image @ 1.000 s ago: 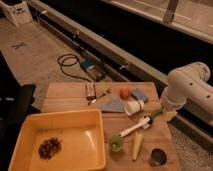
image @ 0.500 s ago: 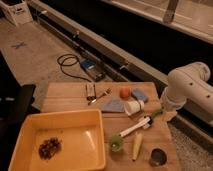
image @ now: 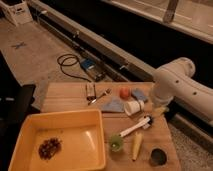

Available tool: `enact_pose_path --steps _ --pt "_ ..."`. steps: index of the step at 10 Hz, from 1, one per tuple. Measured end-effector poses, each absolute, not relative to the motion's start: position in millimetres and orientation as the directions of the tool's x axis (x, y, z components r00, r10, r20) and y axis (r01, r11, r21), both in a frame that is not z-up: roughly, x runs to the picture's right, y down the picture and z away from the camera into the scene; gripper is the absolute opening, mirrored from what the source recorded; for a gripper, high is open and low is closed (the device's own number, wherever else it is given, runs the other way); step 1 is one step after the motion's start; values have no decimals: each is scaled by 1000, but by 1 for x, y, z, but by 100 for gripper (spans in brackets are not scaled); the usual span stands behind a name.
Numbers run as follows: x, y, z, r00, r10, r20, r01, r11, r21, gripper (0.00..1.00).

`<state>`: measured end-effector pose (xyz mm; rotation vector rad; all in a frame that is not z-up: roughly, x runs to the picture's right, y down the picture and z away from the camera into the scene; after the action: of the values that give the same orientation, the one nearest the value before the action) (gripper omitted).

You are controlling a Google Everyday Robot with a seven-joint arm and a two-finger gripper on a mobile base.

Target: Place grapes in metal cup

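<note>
— Where do we stand with the gripper?

— Our jaws are spread wide and we see nothing between them. The gripper hangs under the white arm at the right edge of the wooden table, just beside the tipped white cup and above the dark end of a white-handled tool.

— And the grapes?

— In the near left of the yellow tray, well apart from us, across the whole table. The metal cup sits at the near right corner, close below us.

— So what worries us?

— The reach. We judge that crossing to the tray takes us over the white cup, the orange-red fruit and the green cup; a low sweep could knock any of them. The tray wall could catch our fingers on the way down.

— And the grapes themselves?

— A bumpy bunch may slip or shed if we pinch only one berry. On return, the metal cup looks narrower than the bunch and stands near the table's edge, so an off-centre drop could tip it over the side.
</note>
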<state>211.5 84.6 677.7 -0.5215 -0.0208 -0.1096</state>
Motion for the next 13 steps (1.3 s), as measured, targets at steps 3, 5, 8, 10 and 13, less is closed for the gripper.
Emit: enact_pose_path --steps 3,5,8,10,13 --pt "136 84 679 972 -195 134 235 844 -482 65" --pt "82 90 675 940 -267 212 337 820 -463 65" --pt "76 92 673 935 -275 223 350 815 -462 65" --pt "77 92 673 935 -274 223 349 815 -462 65" --pt "76 91 674 933 -283 222 356 814 -458 65"
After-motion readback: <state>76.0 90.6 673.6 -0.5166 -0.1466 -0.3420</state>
